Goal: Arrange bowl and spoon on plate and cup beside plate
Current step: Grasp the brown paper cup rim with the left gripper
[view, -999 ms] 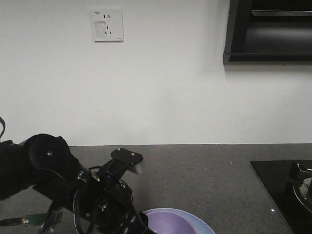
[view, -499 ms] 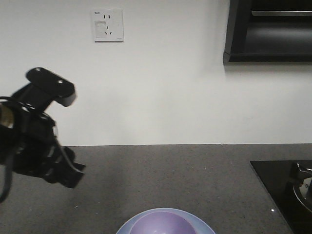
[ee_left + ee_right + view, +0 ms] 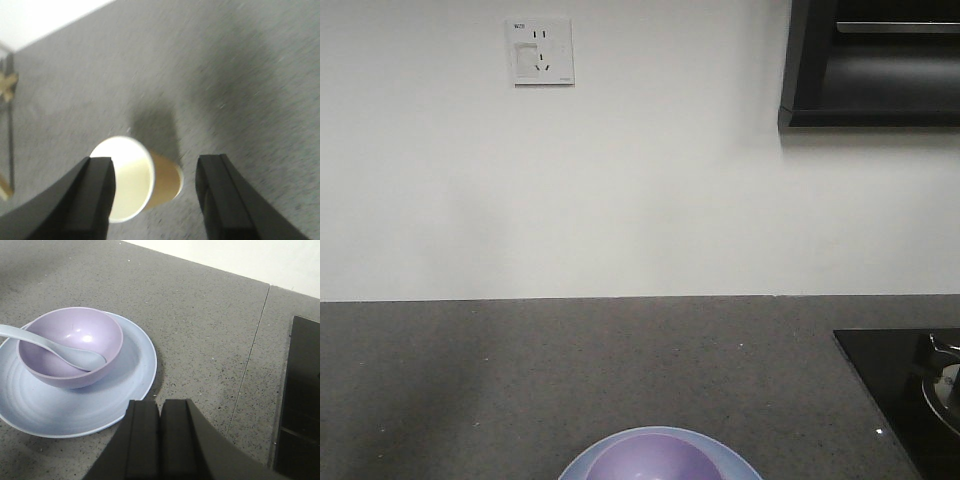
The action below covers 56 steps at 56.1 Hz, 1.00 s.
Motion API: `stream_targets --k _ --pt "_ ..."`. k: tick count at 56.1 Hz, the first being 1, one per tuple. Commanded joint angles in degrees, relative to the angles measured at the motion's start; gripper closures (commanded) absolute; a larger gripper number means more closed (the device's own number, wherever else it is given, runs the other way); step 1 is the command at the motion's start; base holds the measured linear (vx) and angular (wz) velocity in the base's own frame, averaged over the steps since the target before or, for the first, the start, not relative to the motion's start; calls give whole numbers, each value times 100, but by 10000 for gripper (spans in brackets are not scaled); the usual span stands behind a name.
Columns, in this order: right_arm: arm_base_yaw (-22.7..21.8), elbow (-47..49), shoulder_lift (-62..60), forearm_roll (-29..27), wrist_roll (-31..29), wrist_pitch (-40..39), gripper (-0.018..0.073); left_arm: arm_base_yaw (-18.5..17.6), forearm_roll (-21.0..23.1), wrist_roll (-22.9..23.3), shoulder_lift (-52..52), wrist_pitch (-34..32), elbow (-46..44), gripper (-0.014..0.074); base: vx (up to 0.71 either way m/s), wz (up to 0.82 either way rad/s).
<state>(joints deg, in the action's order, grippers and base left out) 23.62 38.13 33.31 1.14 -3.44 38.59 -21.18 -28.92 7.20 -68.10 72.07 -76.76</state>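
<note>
Most of the job looks done. The bowl (image 3: pixel 75 330) sits on the plate (image 3: pixel 135 365), a little off centre toward the far left side, and the spoon (image 3: pixel 60 347) rests in the bowl with its scoop down inside and its handle leaning out over the left rim. I would count both of those steps as finished. The right gripper (image 3: pixel 160 405) hangs just in front of the plate's near edge with its two fingers pressed together and nothing between them. What seems to be left is the cup (image 3: pixel 135 177). It stands upright on the grey counter (image 3: pixel 210 315) with its white inside showing, and the left gripper (image 3: pixel 155 165) is above it with its fingers spread wide, one on each side. The right finger is clearly apart from the cup. The left finger overlaps the rim in this blurred view, so I cannot tell whether it touches. No picture shows the cup and the plate together, so I cannot tell whether the cup already stands beside the plate, but I would guess that placing it, or letting go of it, is the last step. By count there is one bowl, one spoon, one plate and one cup.
</note>
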Motion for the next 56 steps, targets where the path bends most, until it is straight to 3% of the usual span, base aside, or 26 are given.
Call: stream_targets --k 1,11,25,56 --pt "-5 164 -3 58 -31 -440 568 311 -268 33 113 -29 107 105 0 0" --pt "-5 164 -3 52 -31 -408 568 796 -164 26 82 -332 568 132 0 0" --pt "-5 164 -3 52 -31 -287 568 883 544 -227 -317 -412 622 200 0 0" --pt "-5 164 -3 143 -31 -298 568 1345 557 -203 -847 -633 622 207 0 0"
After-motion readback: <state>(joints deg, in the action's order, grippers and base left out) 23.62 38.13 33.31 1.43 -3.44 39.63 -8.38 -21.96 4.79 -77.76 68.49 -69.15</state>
